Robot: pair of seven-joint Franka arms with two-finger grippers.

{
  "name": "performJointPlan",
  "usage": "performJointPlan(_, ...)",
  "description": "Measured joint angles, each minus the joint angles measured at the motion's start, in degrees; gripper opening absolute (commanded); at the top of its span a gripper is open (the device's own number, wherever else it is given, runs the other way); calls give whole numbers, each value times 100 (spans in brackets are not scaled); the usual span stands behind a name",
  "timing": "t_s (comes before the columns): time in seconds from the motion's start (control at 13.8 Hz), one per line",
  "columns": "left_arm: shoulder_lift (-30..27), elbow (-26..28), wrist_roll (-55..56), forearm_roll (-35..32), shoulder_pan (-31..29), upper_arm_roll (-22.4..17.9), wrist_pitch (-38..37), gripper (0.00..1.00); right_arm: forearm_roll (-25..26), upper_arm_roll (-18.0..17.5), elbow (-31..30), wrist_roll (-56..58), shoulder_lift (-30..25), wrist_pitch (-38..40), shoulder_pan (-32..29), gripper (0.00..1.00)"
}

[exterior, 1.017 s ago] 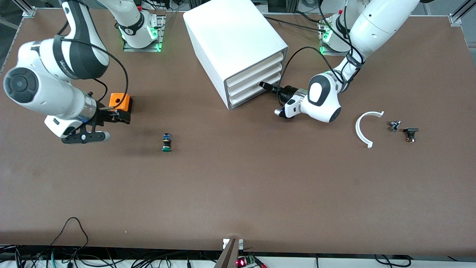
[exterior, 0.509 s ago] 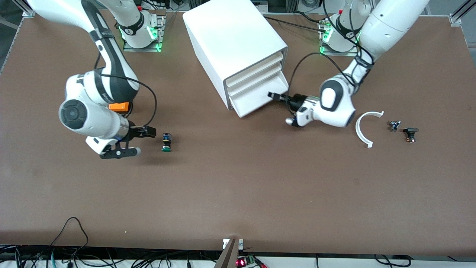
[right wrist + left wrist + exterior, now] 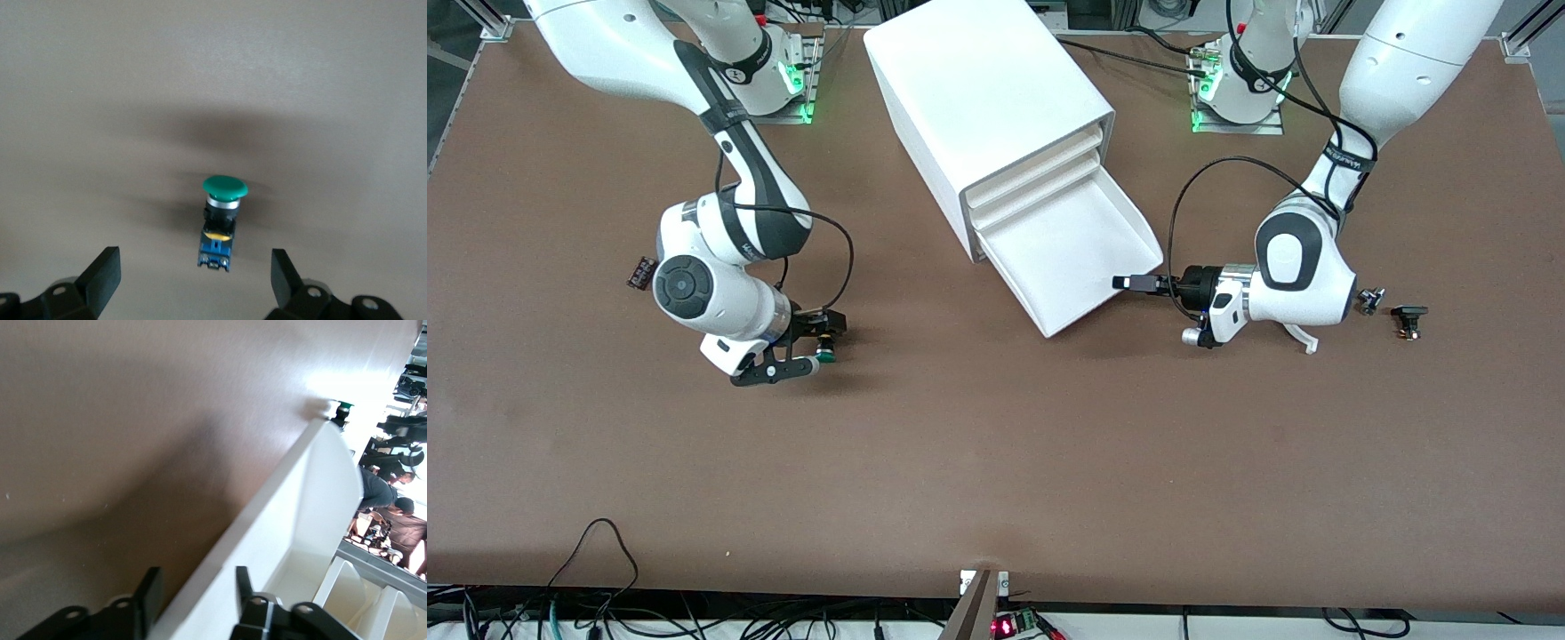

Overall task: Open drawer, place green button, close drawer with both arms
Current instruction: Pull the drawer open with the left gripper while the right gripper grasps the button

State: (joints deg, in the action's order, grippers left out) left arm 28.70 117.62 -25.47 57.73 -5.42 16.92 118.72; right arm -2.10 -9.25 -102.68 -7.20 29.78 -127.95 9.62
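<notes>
While the left tool [image 3: 1123, 282] pinches the front wall of the pulled-out white plastic bottom drawer [image 3: 1080, 253], the spread right tool [image 3: 818, 342] should descend squarely around the green-capped cylindrical button [image 3: 825, 352] lying on the brown worktop [image 3: 996, 462] at the drawer's nine o'clock, then clench.

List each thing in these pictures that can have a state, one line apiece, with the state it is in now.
drawer: pulled out, nothing in it.
two upper drawers: shut.
button: lying on its side on the table, not gripped.
left gripper: fingers astride the drawer's front wall.
right gripper: open, over the button.
</notes>
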Motion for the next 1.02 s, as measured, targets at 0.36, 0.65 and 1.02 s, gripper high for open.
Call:
performJointPlan(0.36, -1130, -63, 71, -755, -700, -71, 341, 100, 211, 5, -496, 0, 164, -681, 1, 100)
performJointPlan(0.65, -2126, -38, 87, -2101, -861, -260, 297, 100, 246, 8, -566, -166, 227, -681, -1, 98)
performJointPlan(1.02, -3281, -1072, 658, -4368, -856, -464, -1567, 100, 459, 8, -793, -203, 268, -914, -1, 64)
